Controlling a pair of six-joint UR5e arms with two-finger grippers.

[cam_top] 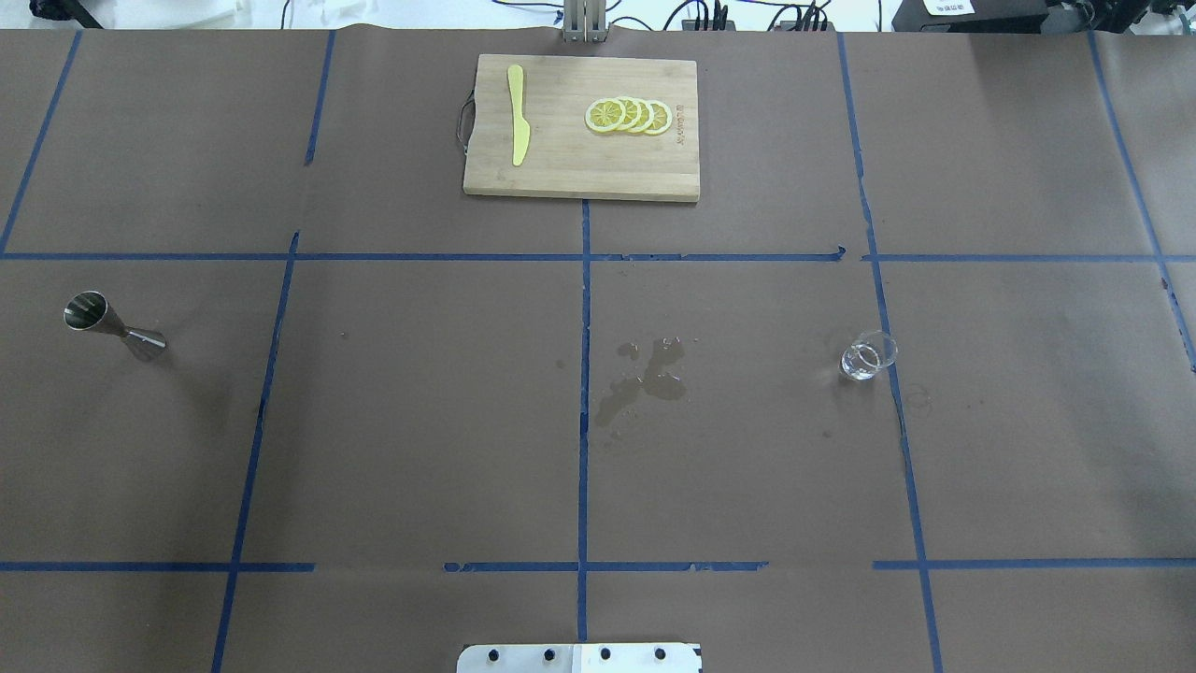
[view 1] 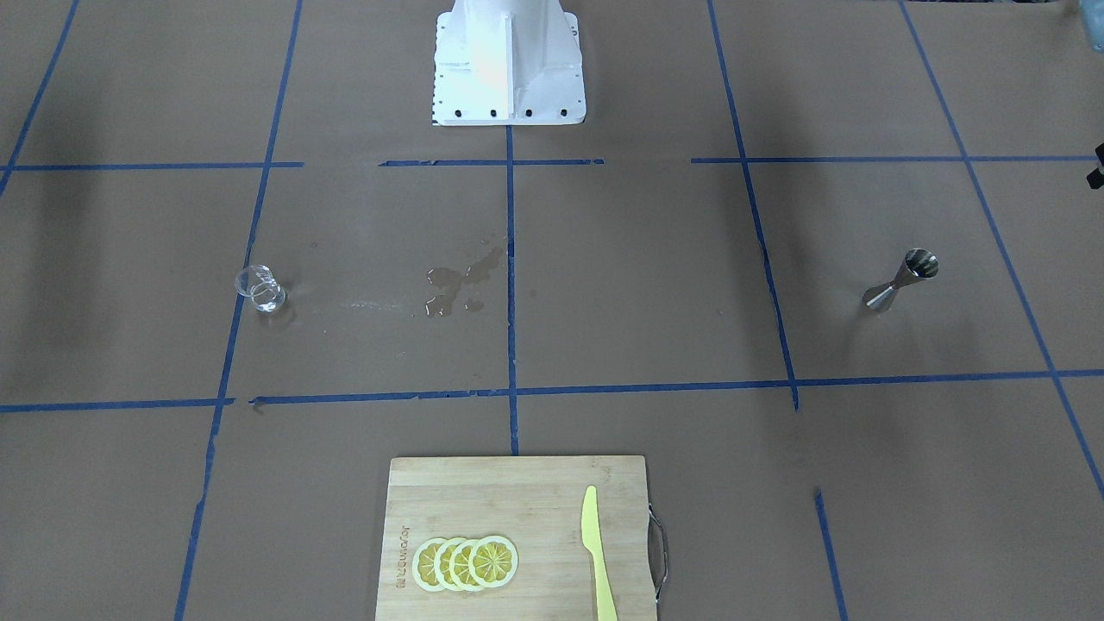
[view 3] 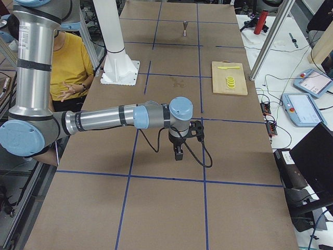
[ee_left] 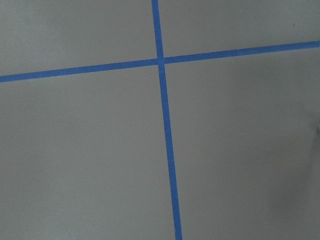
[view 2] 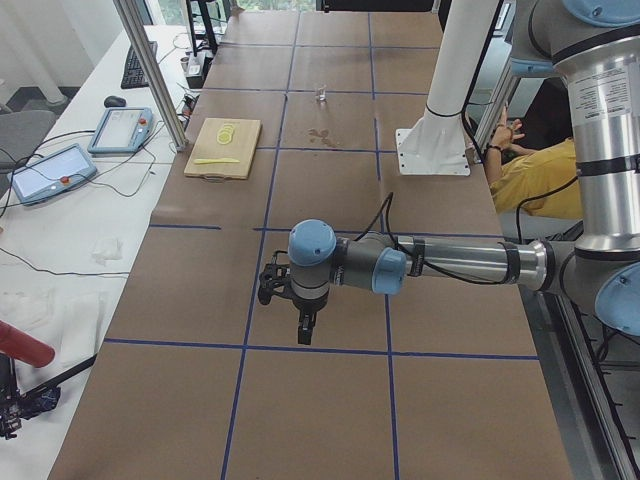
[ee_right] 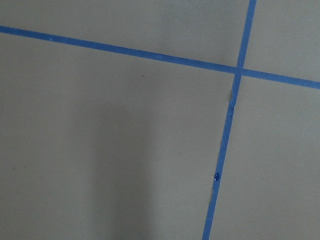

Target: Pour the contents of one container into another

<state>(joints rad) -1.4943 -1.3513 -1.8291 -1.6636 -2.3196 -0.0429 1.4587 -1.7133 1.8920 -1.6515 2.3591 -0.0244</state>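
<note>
Seen from each end of the tabletop (cam_top: 420, 421), one arm stretches out low and level, smooth silver tube with grey and pale blue joints. The left end effector (view 2: 307, 328) and the right end effector (view 3: 178, 152) both point straight down above bare brown paper. Whether their fingers are spread or pressed together I cannot tell. Each wrist camera shows only the matte paper and one cross of blue tape (cam_top: 583, 449).

Nearest the robot lies its flat white base plate (cam_top: 579, 658) with a row of dark bolt holes. In the middle band of the tabletop there are three things, well apart:
- One jigger (cam_top: 114, 326), shiny steel, two cones joined at a thin waist, stands upright on the robot's left.
- One dark wet spill (cam_top: 645, 379), irregular and blotchy, sits just right of the centre tape line.
- One glass cup (cam_top: 869, 356), clear, short and round, stands upright on the robot's right, touching a tape line.

Farthest is one rectangular wooden board (cam_top: 561, 178) with pale grain and a metal handle. On it lie one flat yellow knife (cam_top: 518, 126) and four overlapping lemon slices (cam_top: 629, 115), round with pale rims
</note>
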